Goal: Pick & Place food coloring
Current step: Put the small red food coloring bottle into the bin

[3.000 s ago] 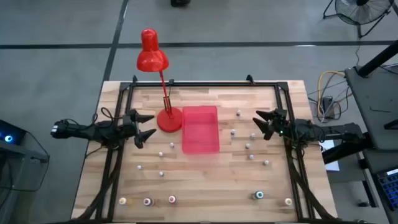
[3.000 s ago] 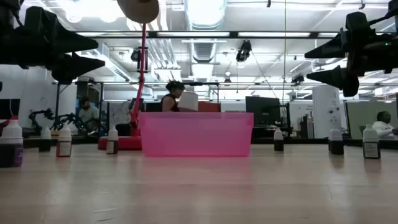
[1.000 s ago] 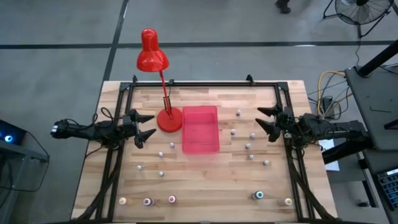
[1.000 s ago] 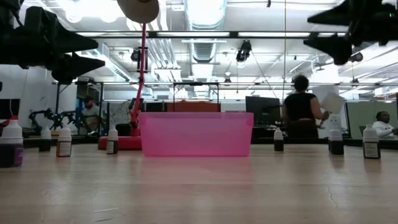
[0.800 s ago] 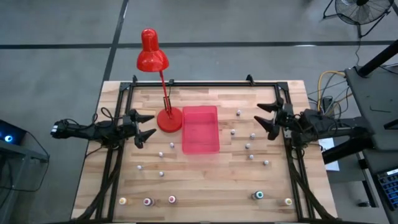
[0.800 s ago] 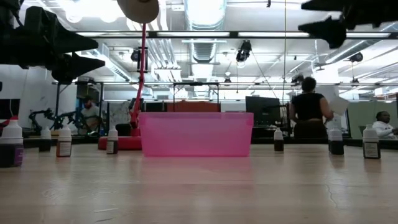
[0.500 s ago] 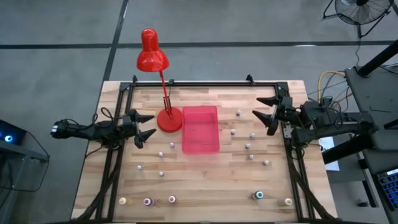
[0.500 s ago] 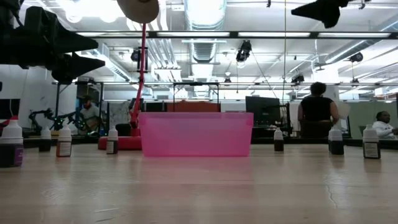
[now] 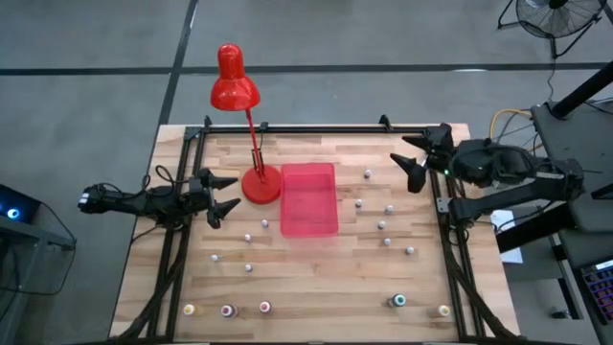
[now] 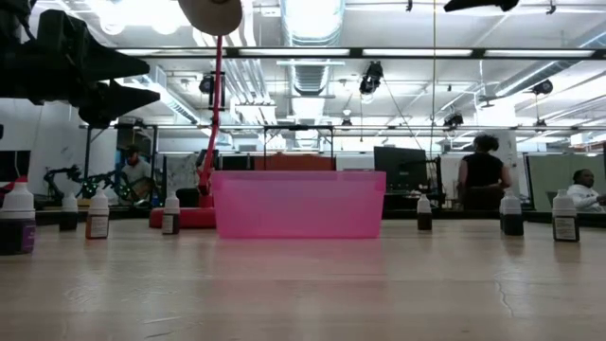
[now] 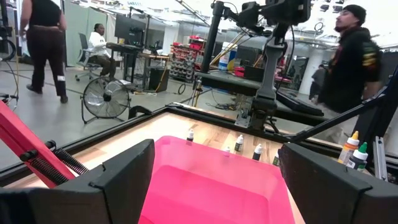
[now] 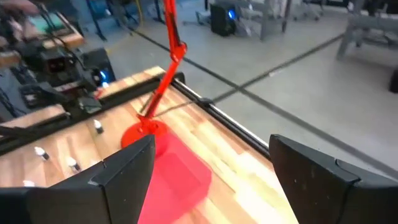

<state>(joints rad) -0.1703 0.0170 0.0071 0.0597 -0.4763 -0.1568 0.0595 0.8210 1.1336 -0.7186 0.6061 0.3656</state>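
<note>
Several tiny food coloring bottles stand upright on the wooden table: a loose group [image 9: 381,225] right of the tray, a few [image 9: 247,237] to its left, and a row [image 9: 227,310] along the near edge. In the low view they line up on both sides [image 10: 98,216] [image 10: 511,214]. The pink tray [image 9: 308,199] rests flat at the table's middle. My left gripper [image 9: 222,195] hovers open and level at the table's left, facing the tray [image 11: 211,186]. My right gripper [image 9: 412,158] is open, high above the table's right far part, holding nothing.
A red desk lamp stands with its round base [image 9: 260,184] against the tray's left side, and its arm leans toward the far edge. A black frame [image 9: 316,128] runs round the table. People move in the room beyond [image 10: 484,170].
My right gripper has risen steeply, climbing out of the top of the low view, and has shifted a little toward the table's far edge. Its fingers have stayed open. The bottles and the tray have not moved.
</note>
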